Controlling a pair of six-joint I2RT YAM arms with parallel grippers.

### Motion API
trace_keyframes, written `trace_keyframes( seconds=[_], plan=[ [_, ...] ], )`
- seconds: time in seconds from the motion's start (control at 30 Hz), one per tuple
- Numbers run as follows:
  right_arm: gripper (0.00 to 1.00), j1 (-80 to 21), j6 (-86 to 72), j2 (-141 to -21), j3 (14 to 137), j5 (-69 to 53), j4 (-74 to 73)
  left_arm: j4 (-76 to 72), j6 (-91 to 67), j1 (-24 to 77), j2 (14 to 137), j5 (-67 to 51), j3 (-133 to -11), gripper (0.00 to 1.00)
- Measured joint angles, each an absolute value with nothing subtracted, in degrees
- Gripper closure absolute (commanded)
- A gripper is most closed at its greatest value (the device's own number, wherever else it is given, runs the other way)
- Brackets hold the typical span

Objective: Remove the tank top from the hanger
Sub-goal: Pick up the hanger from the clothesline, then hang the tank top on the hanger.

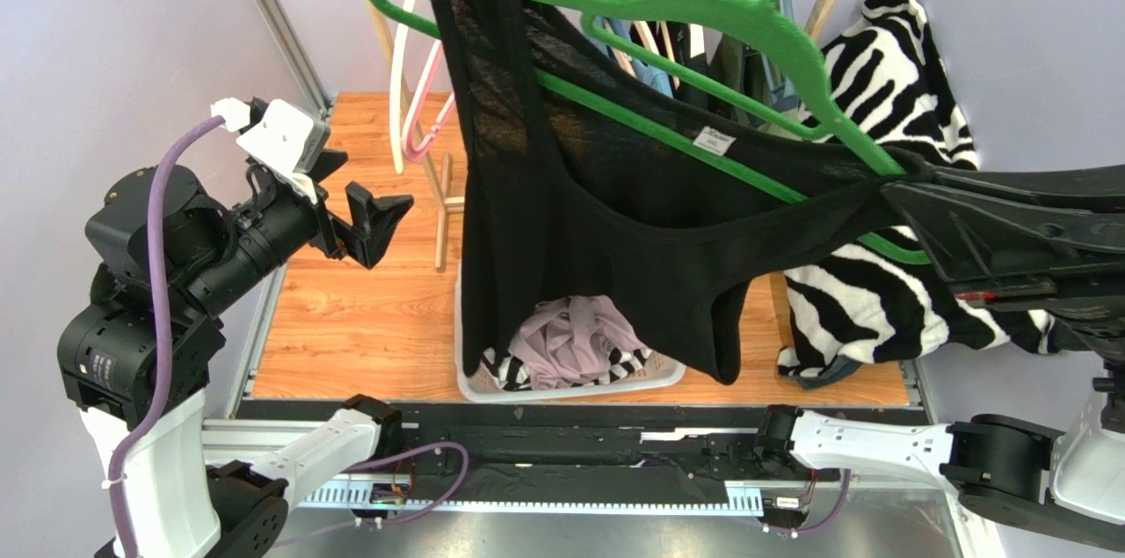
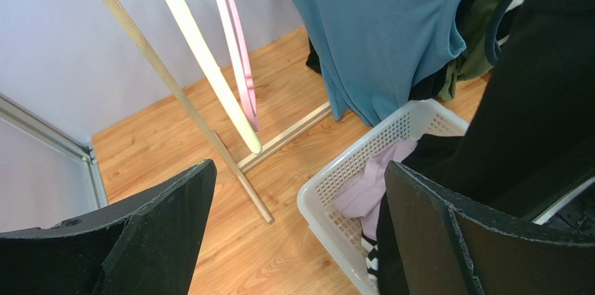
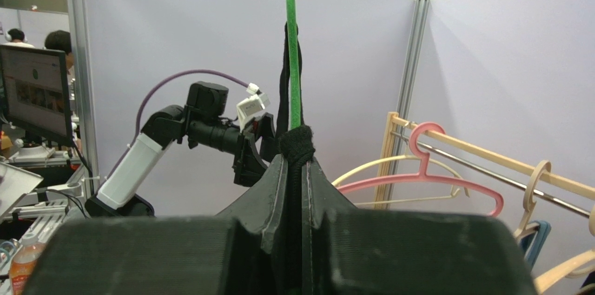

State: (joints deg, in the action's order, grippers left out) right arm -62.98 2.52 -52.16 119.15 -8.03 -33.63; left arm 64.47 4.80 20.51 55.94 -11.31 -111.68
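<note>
A black tank top [image 1: 581, 209] hangs on a green hanger [image 1: 713, 11], tilted across the middle of the top view. My right gripper [image 1: 909, 186] is shut on the hanger's lower right end together with the tank top's strap. In the right wrist view the gripper [image 3: 302, 154] pinches bunched black fabric [image 3: 297, 140], and the green hanger [image 3: 292, 51] rises straight up from it. My left gripper [image 1: 366, 223] is open and empty, left of the tank top's hanging side and apart from it. In the left wrist view the gripper [image 2: 299, 169] is wide open, with the black tank top [image 2: 545, 100] at its right.
A white basket [image 1: 667, 378] holding lilac and striped clothes sits on the wooden floor below the tank top; it also shows in the left wrist view [image 2: 349, 169]. A rail at the back carries a blue top [image 2: 391, 30] and empty hangers [image 1: 423, 123]. A zebra-print garment [image 1: 911, 70] hangs at the right.
</note>
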Motion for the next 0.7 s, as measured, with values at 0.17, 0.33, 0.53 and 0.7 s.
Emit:
trace_keyframes(
  seconds=[0.17,0.33,0.53,0.7],
  plan=[
    [1.0,-63.0,2.9,-52.1,113.8,-5.7,-33.9,64.5,5.6,20.5,55.7,-12.7,-112.0,0.01],
    [1.0,-63.0,2.8,-52.7,104.2,-3.0,-36.2,66.0,9.6,20.5,54.7,-20.7,-113.2,0.01],
    [1.0,-63.0,2.8,-53.9,96.0,-3.6,-39.7,68.5,17.3,20.5,52.6,-30.2,-114.6,0.01],
    [1.0,-63.0,2.7,-53.3,94.8,-6.9,-42.8,71.3,25.6,20.5,52.3,-34.7,-113.8,0.05]
  ],
)
